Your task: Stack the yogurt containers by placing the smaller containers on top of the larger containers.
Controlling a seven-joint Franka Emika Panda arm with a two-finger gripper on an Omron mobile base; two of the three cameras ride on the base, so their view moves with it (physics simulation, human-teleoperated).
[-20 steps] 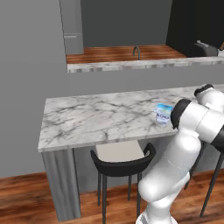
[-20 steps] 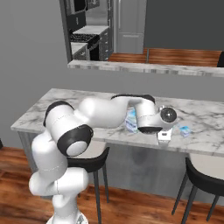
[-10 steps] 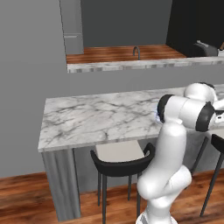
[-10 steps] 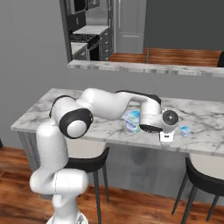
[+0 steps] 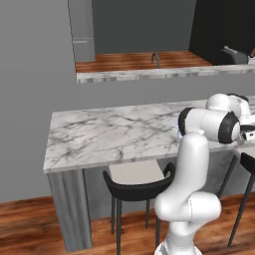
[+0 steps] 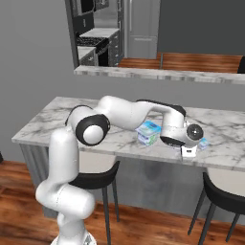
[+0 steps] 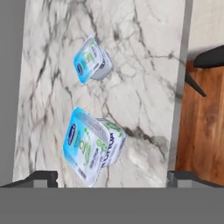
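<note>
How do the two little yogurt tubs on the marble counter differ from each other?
The larger yogurt tub is clearly wider and taller than the smaller yogurt tub. In the hand view, the larger one lies nearer the open gripper, the smaller one farther along the counter. They stand apart, not touching. Both have light-blue printed lids and whitish sides, and both sit unstacked on the counter.

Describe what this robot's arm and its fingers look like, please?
The arm is glossy white, built from rounded, tube-like segments joined by dark, almost black rings at the joints. No loose cables or markings show on it. It ends in a white hand with a round dark face, and the gripper has two small dark grey, blocky fingers.
</note>
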